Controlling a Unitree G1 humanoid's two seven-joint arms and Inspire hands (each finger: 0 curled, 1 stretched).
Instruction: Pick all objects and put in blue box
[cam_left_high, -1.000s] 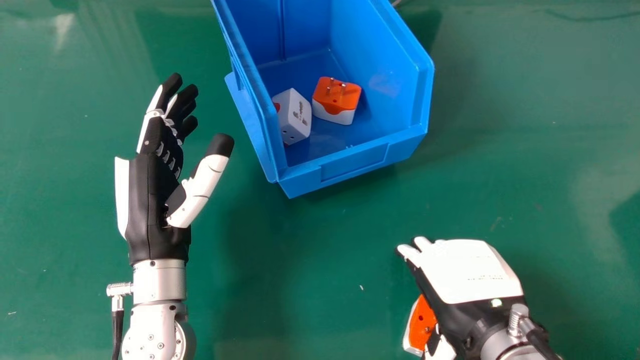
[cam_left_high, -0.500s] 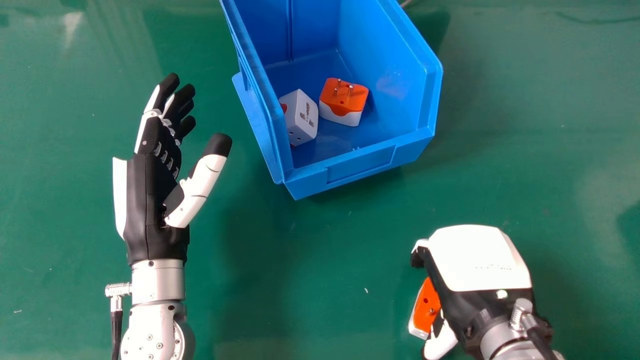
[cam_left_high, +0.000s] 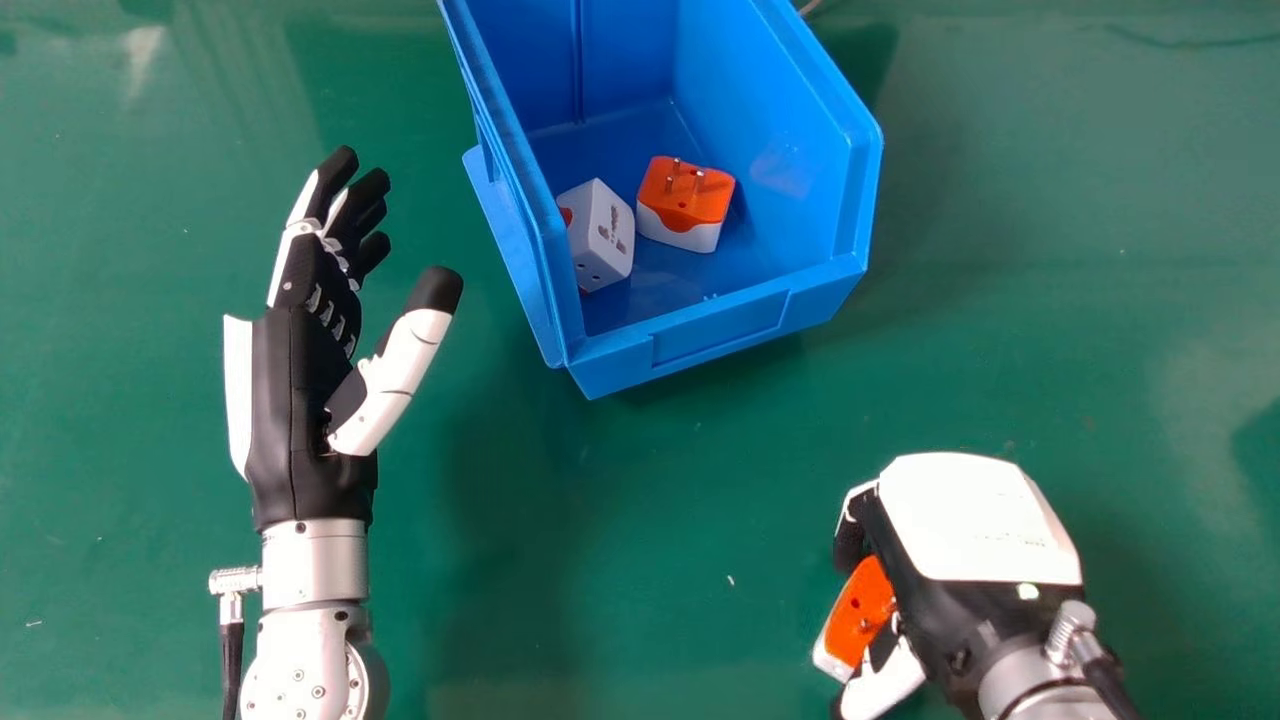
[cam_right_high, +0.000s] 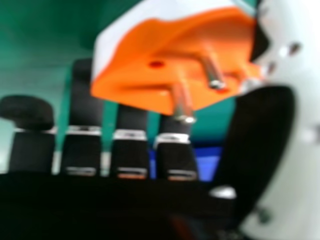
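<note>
Grasping stage, by the look of it! Right hand (cam_left_high: 975, 520) curled round the plug (cam_left_high: 862, 608), near right; left hand (cam_left_high: 290, 420) wide open. Next: firm lift, then far and leftward into the box (cam_left_high: 720, 328)!

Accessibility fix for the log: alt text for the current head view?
Robot's right hand, lower right, is curled round an orange-white adapter. Top centre, a blue box holds a white adapter and another orange-white one; the open left hand is at left, above a green table.
</note>
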